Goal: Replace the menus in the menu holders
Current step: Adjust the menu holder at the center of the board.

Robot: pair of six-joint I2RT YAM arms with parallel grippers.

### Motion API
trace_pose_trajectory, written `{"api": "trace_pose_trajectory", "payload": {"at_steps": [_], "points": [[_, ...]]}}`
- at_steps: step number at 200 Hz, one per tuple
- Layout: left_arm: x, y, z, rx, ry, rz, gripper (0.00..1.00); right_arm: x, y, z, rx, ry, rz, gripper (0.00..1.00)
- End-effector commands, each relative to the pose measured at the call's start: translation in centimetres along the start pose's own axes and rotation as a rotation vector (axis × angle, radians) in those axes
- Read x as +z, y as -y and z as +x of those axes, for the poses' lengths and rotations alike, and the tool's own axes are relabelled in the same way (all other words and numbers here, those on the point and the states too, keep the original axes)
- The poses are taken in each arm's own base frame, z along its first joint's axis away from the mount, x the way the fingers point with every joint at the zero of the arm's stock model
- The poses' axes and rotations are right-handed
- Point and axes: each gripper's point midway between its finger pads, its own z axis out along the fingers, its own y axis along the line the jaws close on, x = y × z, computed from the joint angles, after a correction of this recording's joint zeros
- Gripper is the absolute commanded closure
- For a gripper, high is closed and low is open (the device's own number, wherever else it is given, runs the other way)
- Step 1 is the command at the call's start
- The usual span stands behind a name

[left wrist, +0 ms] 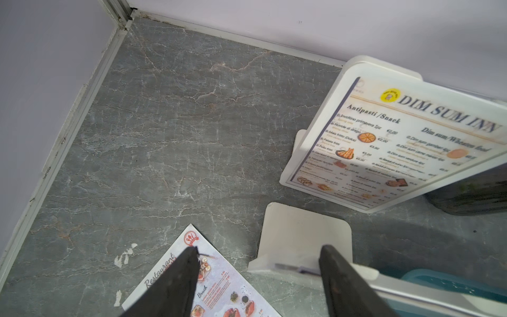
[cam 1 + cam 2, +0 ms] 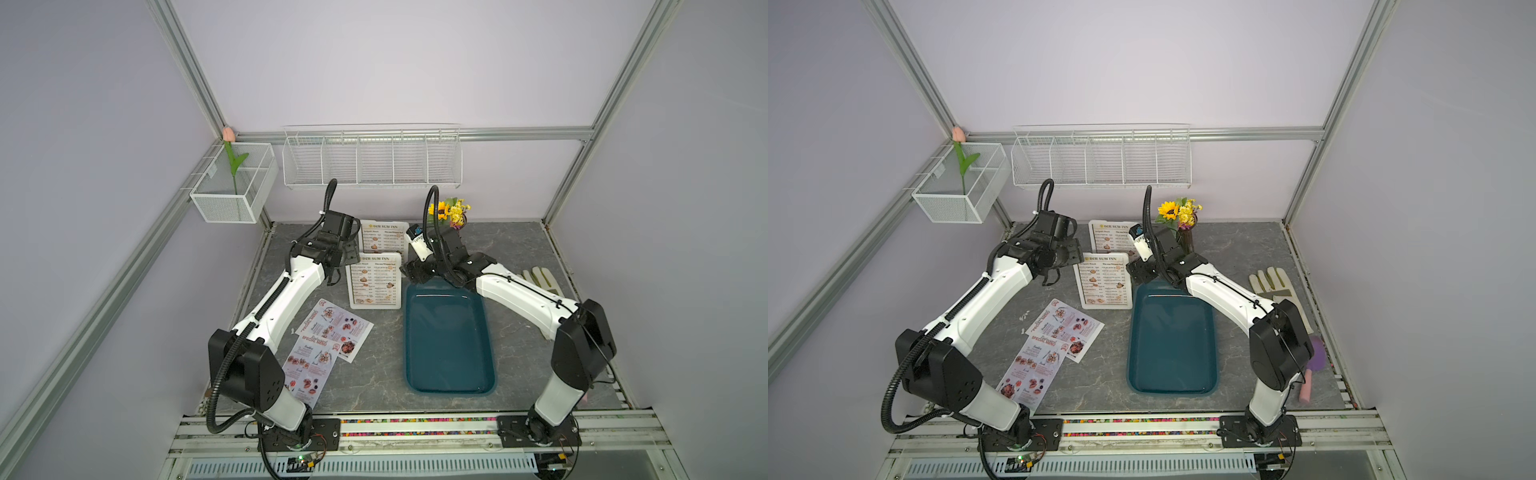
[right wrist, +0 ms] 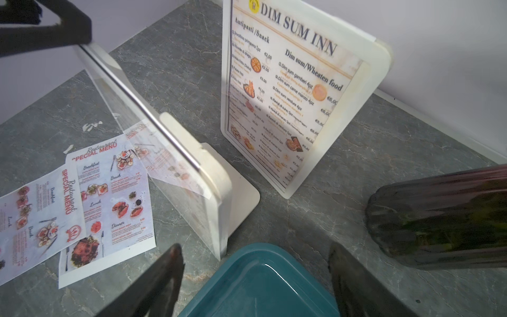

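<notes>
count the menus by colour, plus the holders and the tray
white dim sum inn menus: 2
pinkish special menus: 2
menu holders: 2
teal tray: 1
total: 7

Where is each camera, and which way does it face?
Top views: high at the front, looking down at the table; left arm and right arm show.
Left wrist: on the left arm, facing the table's back corner and rear menu holder past the open left gripper.
Right wrist: on the right arm, facing the near menu holder over the tray, past the open right gripper.
Shared: both wrist views show the rear menu holder.
</notes>
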Motion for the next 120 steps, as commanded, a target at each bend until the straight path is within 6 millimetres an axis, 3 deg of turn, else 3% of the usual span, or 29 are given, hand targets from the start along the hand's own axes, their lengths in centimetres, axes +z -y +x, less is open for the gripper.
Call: {"api": "trace_pose_trajectory", "payload": {"at_steps": [1,29,67,80,83,85,102,113,120], "points": [[0.3,-0.7,0.2,-0.029,0.003,-0.021,0.29,-0.9,-0.3,-0.4,0.011,0.019,-0.019,0.15],[-0.1,-1.3,0.4,-0.029,0.008,-0.039,0.3,-1.0,-0.3,-0.6,0.011,0.024,-0.022,0.15],[-3.6,-1.5,-2.3,-0.031,0.106,-0.02,0.25,-1.8,0.6,-0.8,0.028,0.029,0.029,0.14],[-4.9,-2.3,-3.3,-0.037,0.153,-0.037,0.2,-2.5,1.8,-0.4,0.045,0.03,0.075,0.13],[-5.1,-2.5,-3.4,-0.04,0.16,-0.04,0.04,-2.7,2.2,-0.2,0.051,0.029,0.086,0.13],[-5.2,-2.7,-3.5,-0.041,0.164,-0.042,0.0,-2.9,2.4,-0.1,0.056,0.03,0.092,0.13],[-4.9,-4.8,-4.0,-0.084,0.187,-0.062,0.01,-4.6,5.0,0.9,0.104,0.039,0.181,0.1],[-3.8,-7.2,-4.0,-0.148,0.196,-0.091,0.01,-6.0,7.2,2.0,0.137,0.04,0.271,0.0],[-3.1,-8.8,-4.4,-0.2,0.219,-0.104,0.01,-6.9,8.7,2.8,0.162,0.036,0.338,0.05]]}}
